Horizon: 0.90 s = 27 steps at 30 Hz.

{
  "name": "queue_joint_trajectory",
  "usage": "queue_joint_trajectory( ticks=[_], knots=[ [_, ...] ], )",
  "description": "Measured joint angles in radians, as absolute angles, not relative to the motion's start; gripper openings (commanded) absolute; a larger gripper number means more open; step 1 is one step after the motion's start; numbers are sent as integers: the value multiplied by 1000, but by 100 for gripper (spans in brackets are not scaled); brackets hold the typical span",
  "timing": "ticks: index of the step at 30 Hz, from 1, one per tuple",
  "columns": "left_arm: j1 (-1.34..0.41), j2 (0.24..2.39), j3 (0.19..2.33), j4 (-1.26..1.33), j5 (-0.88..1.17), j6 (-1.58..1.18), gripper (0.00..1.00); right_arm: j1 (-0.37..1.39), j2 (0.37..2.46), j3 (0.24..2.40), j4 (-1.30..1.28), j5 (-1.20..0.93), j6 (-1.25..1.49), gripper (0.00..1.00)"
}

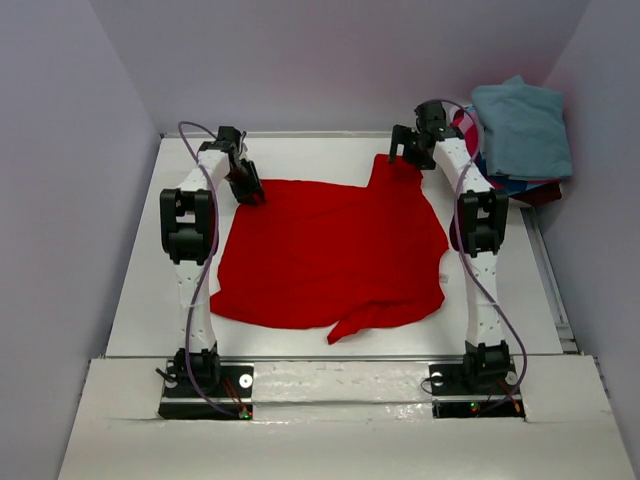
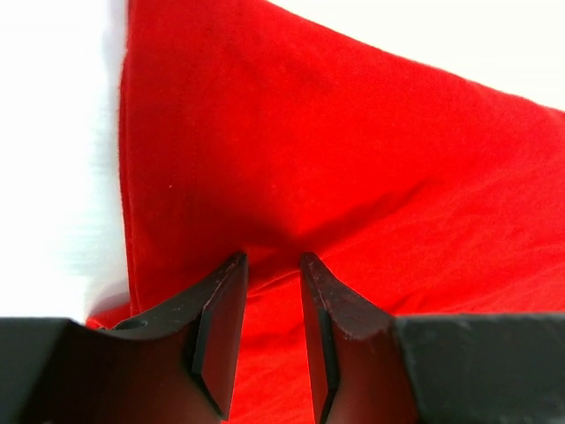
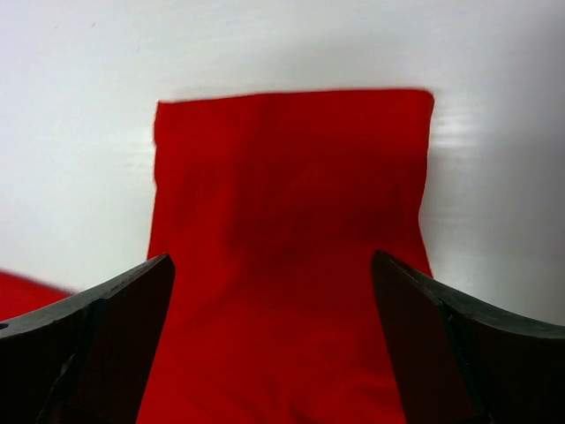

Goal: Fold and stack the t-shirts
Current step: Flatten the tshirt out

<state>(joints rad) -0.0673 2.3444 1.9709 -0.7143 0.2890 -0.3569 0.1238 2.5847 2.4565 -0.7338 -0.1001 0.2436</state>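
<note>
L gripper (image 2: 272,258): your jaws part open, over far-left corner of red t-shirt (image 1: 330,250). R gripper (image 3: 272,261): jaws wide, holding nothing, over sleeve (image 3: 291,203). Shirt lies spread on table (image 1: 300,155); other t-shirts (image 1: 520,130) piled far-right.

Bright even light; table (image 2: 53,132) blown white, shadow darkens red t-shirt (image 2: 353,177).
</note>
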Motion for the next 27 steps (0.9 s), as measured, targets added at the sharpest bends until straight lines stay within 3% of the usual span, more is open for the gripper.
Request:
queue_joint_trajectory(
  ticks=[13,22,27],
  knots=[
    [-32,2410,2069,-719,345,-379,46,163,2186,2148,-817,-106,336,100],
    [19,2460,2142,-714,397,-404,46,185,2149,1868,-877,-135,390,100],
    [44,2462,2144,-706,400,-408,46,197,2155,1843,-900,-140,402,100]
  ],
)
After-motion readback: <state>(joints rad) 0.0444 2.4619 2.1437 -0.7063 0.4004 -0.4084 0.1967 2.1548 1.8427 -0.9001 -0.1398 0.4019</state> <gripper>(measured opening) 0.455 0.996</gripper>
